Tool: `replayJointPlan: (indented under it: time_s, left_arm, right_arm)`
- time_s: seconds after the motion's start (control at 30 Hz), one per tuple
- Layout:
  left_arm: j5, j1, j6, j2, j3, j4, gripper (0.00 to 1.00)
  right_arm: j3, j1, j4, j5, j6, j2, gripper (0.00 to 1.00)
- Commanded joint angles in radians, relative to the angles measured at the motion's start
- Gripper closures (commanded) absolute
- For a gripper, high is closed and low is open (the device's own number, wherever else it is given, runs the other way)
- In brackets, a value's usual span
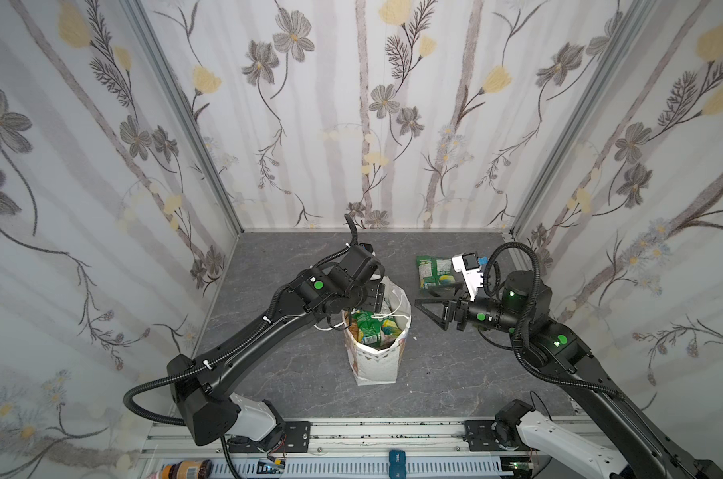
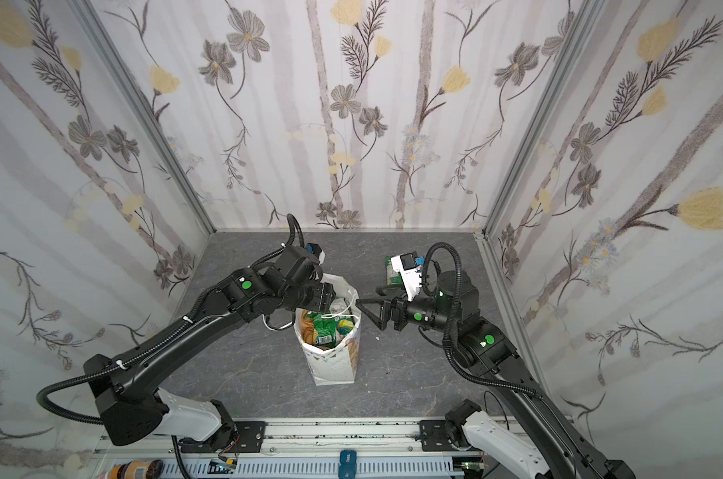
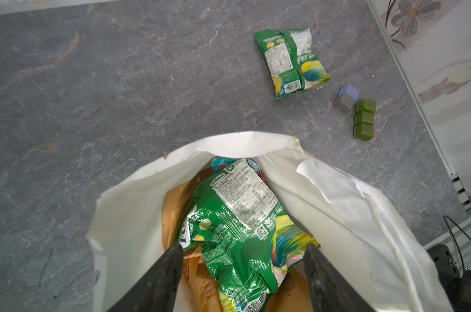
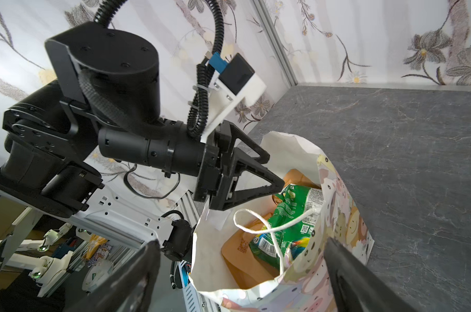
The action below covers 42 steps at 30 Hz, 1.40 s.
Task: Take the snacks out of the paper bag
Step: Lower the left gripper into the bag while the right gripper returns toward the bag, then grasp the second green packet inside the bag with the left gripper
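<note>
Grey worktop [image 3: 93, 94]. On the left gripper [image 3: 242, 248] the jaws stand apart in the paper bag's [image 3: 131, 210] mouth, one each side of the top green packet [image 3: 237, 216] (not squeezing yet). Its long side runs from them toward the far rim. Right gripper [image 1: 428, 299], jaws wide and empty, hangs beside the bag.

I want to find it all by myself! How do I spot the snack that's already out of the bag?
Find the white paper bag standing in the middle of the grey table. Behind it, toward the back right corner, a green packet lies flat on the tabletop. Its only neighbours are small cubes; it is the one crinkly packet outside the bag.
</note>
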Motion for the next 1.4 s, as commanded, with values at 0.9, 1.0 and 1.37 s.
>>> replayJointPlan:
  time_s: [0.9,1.0,1.37]
  left_arm:
    - [0.132,-0.052,0.023,0.023,-0.147,0.091,0.25]
    - [0.084,-0.070,0.056,0.016,-0.091,0.067,0.25]
    - [0.027,-0.098,0.059,0.085,-0.011,0.006,0.24]
  right_arm:
    - [-0.070,0.023,0.075,-0.010,0.036,0.002,0.04]
    - [-0.068,0.022,0.078,-0.011,0.036,0.004,0.04]
    - [-0.076,0.022,0.067,-0.007,0.031,-0.003,0.04]
